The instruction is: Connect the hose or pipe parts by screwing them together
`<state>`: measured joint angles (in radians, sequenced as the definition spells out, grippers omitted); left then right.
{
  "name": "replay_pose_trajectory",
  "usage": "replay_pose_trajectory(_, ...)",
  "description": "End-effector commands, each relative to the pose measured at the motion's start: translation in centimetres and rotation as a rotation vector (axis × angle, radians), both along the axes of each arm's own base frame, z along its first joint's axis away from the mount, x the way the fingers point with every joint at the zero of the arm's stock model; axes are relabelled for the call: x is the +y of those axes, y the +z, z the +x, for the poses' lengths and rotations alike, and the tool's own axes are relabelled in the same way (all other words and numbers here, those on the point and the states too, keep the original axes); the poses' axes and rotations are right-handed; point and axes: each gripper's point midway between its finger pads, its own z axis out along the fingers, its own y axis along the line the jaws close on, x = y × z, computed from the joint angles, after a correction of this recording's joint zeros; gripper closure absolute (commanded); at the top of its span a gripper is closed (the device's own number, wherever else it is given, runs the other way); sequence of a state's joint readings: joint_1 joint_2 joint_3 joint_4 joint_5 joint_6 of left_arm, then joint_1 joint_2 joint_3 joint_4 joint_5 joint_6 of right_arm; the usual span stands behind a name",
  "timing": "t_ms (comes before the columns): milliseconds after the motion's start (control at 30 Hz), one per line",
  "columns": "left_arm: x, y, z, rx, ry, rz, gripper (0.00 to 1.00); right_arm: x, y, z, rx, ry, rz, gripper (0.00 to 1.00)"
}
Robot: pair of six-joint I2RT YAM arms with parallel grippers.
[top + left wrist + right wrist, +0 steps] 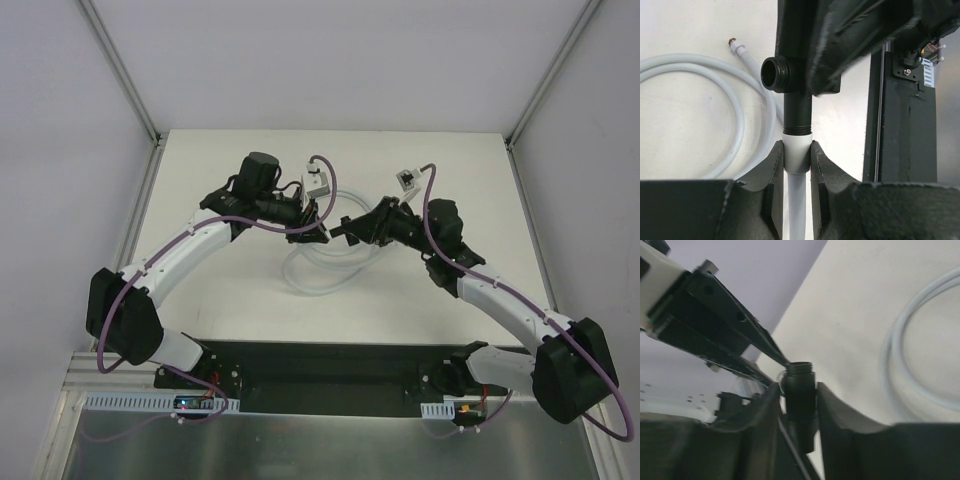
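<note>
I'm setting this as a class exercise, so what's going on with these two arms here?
The left gripper is shut on the white hose near its end, and the right gripper is opening around the black T-shaped connector. The connector's threaded stem sits at the hose's white collar; how tightly it is screwed cannot be told. The rest of the hose lies coiled on the table.
</note>
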<state>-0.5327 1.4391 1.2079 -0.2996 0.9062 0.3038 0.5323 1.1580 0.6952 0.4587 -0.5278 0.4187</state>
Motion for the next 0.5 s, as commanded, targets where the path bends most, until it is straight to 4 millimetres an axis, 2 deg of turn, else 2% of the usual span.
replay_pose_trajectory(0,-1.2,1.8,0.6,-0.117,-0.020,-0.033,1.00,1.5,6.5,-1.7,0.081,0.050,0.264,0.49)
replay_pose_trajectory(33,-1.3,1.8,0.5,-0.113,-0.026,-0.037,1.00,1.1,7.1,-2.1,0.029,0.057,0.259,0.46)
replay_pose_trajectory(100,-1.3,1.9,0.1,-0.108,-0.039,-0.045,1.00,0.1,6.5,-2.1,-0.110,0.036,0.196,0.39)
replay_pose_trajectory(133,-1.2,1.9,0.0,-0.106,-0.040,-0.047,1.00,-0.8,7.4,-2.5,-0.179,0.018,0.196,0.36)
replay_pose_trajectory(167,-1.1,2.0,-0.2,-0.107,-0.042,-0.051,1.00,-1.8,6.8,-2.2,-0.222,-0.019,0.171,0.31)
replay_pose_trajectory(233,-1.0,2.1,-0.4,-0.101,-0.049,-0.057,1.00,-3.3,8.0,-2.8,-0.417,-0.038,0.119,0.26)
replay_pose_trajectory(267,-0.9,2.2,-0.7,-0.095,-0.056,-0.065,1.00,-3.8,7.4,-3.2,-0.490,-0.023,0.083,0.23)
replay_pose_trajectory(300,-1.0,2.5,-1.2,-0.082,-0.080,-0.083,1.00,-4.4,8.2,-3.7,-0.685,-0.024,0.010,0.21)
replay_pose_trajectory(333,-1.0,2.7,-1.4,-0.068,-0.091,-0.094,1.00,-4.7,7.9,-3.9,-0.780,-0.017,-0.038,0.16)
replay_pose_trajectory(433,-1.0,3.2,-2.1,-0.022,-0.128,-0.126,1.00,-5.7,7.3,-4.3,-1.095,-0.014,-0.201,0.14)
replay_pose_trajectory(467,-1.0,3.3,-2.4,-0.011,-0.140,-0.134,1.00,-5.6,6.5,-4.8,-1.166,0.037,-0.252,0.14)
